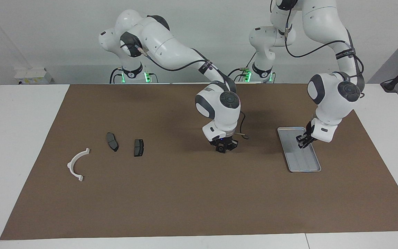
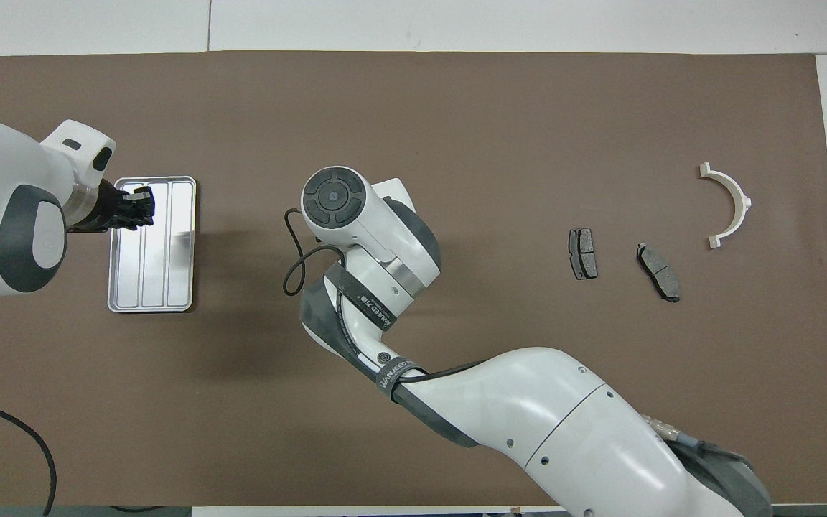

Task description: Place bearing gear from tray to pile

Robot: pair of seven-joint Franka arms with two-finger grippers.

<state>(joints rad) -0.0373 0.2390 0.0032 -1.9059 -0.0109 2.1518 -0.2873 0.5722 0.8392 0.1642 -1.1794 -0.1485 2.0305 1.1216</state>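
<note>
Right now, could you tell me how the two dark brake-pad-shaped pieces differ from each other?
The pad nearer the tray lies almost straight along the robots' forward line, while the pad nearer the white bracket lies turned at a slant. The first also sits slightly farther from the robots. Both are dark grey, flat on the brown mat, apart from each other.

Right end effector (image 1: 222,148) hidden overhead; held part perhaps gear

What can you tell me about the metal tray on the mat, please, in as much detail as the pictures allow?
The tray is a shallow silver-grey rectangle of shiny metal with rounded corners, a raised rim and lengthwise ridges that split its floor into three lanes. It lies flat on the brown mat toward the left arm's end of the table. Nothing shows lying in it. The left gripper hangs over its end farther from the robots; contact cannot be told.
</note>
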